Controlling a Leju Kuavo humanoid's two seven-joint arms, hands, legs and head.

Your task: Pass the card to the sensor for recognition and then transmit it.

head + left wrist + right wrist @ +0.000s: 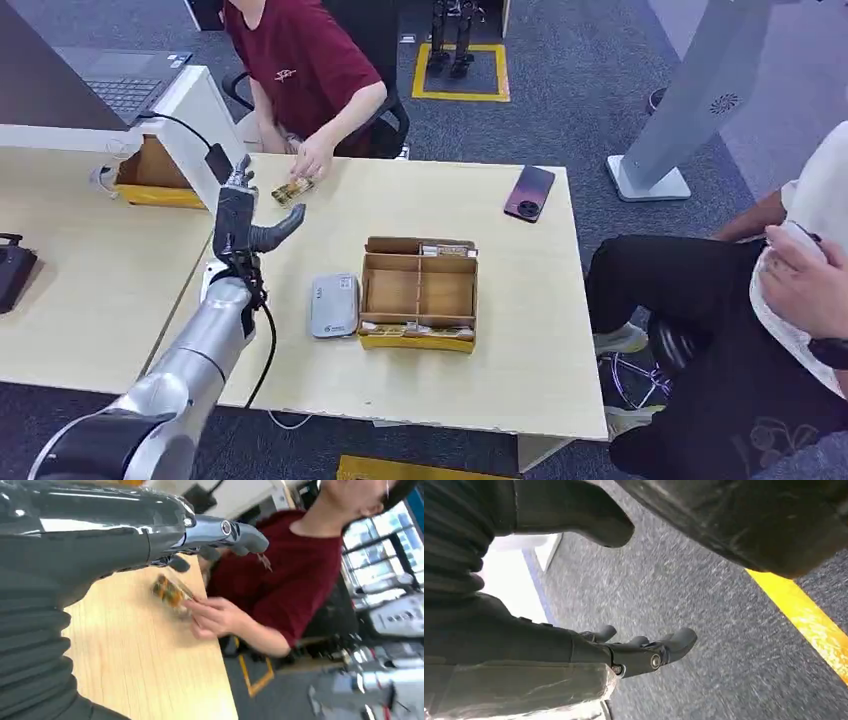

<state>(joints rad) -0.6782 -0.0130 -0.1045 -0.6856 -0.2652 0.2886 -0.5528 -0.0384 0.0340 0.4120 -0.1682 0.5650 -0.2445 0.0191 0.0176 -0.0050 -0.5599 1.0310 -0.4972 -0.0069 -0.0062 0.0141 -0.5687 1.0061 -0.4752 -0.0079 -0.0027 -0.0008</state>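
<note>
While the silver left arm reaches in from the near left corner, the left robot hand stands raised over the light wood tabletop with fingers apart and nothing in them. Near the middle of the tabletop lies a flat grey sensor, and just beside it sits a cardboard box with open compartments and a yellow front edge. Farther back, the card is held at the far edge of the tabletop in a person's fingers, apart from the robot hand; its print is too small to read, and the left wrist view renders it blurred. A dark phone lies near the far right corner. A second, adjoining tabletop on the left carries another cardboard box and a laptop, both partly cut off or covered. Dark grey carpet surrounds the furniture, with a yellow-outlined square marked at the far end. A second person sits at the right, cut off by the frame edge. The right robot hand hangs over the carpet beside a yellow line, fingers loosely spread, holding nothing.
</note>
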